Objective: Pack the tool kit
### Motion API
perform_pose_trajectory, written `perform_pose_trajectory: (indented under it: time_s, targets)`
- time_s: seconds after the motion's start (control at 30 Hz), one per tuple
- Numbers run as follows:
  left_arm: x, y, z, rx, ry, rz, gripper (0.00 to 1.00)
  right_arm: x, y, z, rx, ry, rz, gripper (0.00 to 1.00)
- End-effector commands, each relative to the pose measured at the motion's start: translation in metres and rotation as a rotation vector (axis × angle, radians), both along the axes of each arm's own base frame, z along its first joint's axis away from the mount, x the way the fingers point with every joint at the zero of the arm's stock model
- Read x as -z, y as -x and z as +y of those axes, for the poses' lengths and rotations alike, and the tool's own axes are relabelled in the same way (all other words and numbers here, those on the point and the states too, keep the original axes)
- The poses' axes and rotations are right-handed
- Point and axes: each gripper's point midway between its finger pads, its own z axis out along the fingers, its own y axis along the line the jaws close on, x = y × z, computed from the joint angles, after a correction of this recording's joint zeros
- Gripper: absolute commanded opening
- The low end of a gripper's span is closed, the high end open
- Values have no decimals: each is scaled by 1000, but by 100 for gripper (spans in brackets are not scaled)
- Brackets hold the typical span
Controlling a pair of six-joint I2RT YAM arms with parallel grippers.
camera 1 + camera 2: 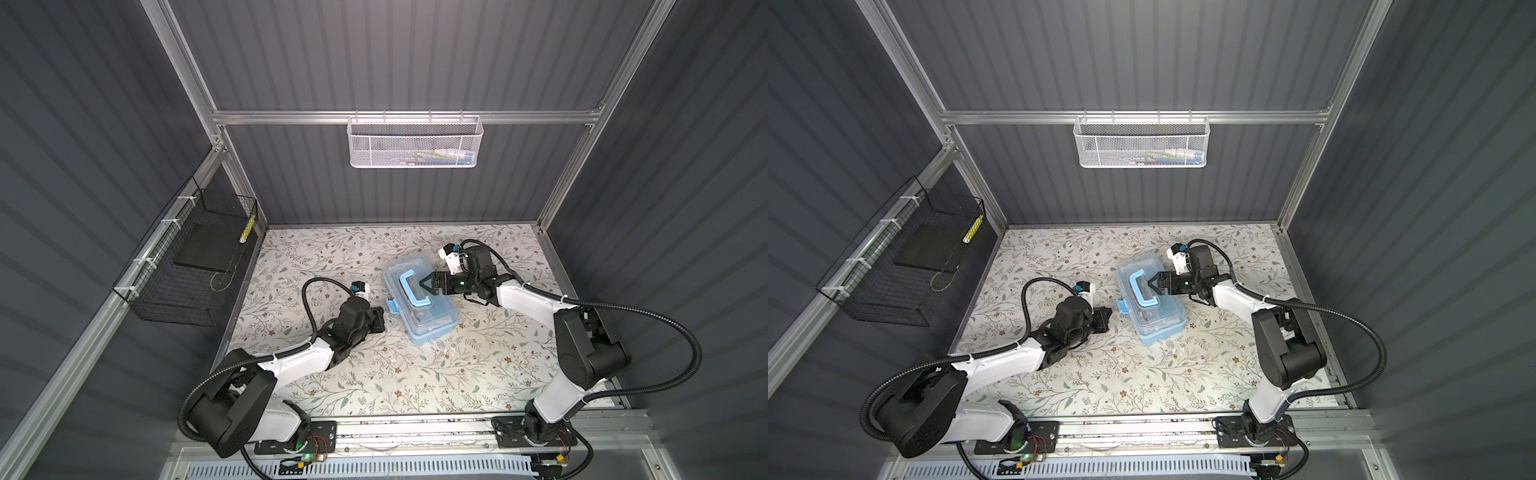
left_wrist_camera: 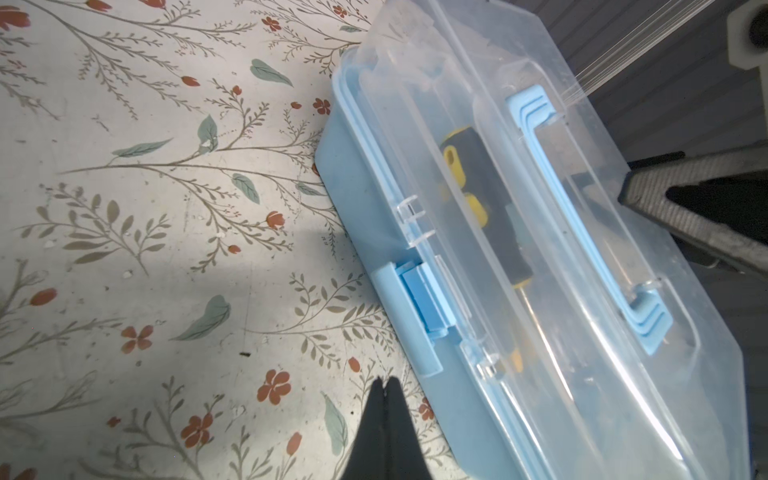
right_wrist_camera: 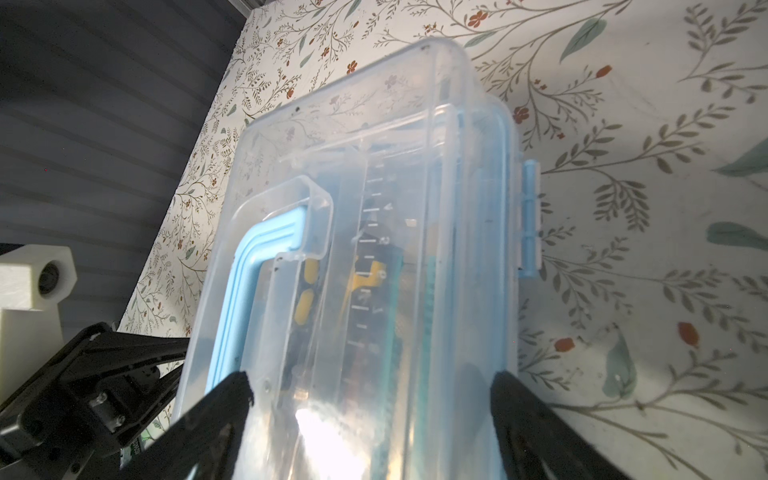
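Nearest, along the front rail, both arms reach over the floral-patterned table surface [image 1: 374, 374]. The left gripper [image 2: 384, 386] sits low over the table with its jaws pressed together and nothing between them. It is just beside the box's latch side and not touching it.

The small rectangular light-blue plastic tool box with a clear lid [image 1: 428, 322] lies at mid-table, turned at an angle, with the lid down. Its light-blue plastic latch [image 1: 392, 305] sticks out from the long side that faces the left gripper. The blue C-shaped top handle [image 1: 407, 289] lies flat in its recess on the lid. Through the lid a yellow-and-black-handled screwdriver [image 2: 486, 199] shows inside, with other slim tools too blurred to name.

The right gripper [image 3: 370, 380] comes in from the right side. Its jaws are spread wide above the lid by the handle and grip nothing; whether a fingertip touches the lid cannot be told.

Farther off on the left wall hangs a black wire basket [image 1: 183, 270], well apart from the box. It holds a dark flat slab [image 1: 208, 249] and a slim yellow-and-white striped stick [image 1: 248, 228].

Farthest back, a white mesh metal basket [image 1: 415, 141] hangs from the rear rail. It holds small coloured things too small to make out.
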Motion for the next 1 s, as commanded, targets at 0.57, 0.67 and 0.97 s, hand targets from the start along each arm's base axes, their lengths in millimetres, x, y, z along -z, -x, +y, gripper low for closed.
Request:
perform_pose_trajectory:
  time_s: [0.57, 0.67, 0.97]
  targets:
    - [-8, -20, -35, 87, 99, -33, 0, 34, 37, 15, -81, 6, 168, 92]
    - [-8, -23, -45, 115, 121, -28, 0, 35, 38, 15, -80, 7, 171, 92]
    - [-19, -22, -51, 132, 173, -39, 0, 41, 40, 15, -78, 2, 186, 92]
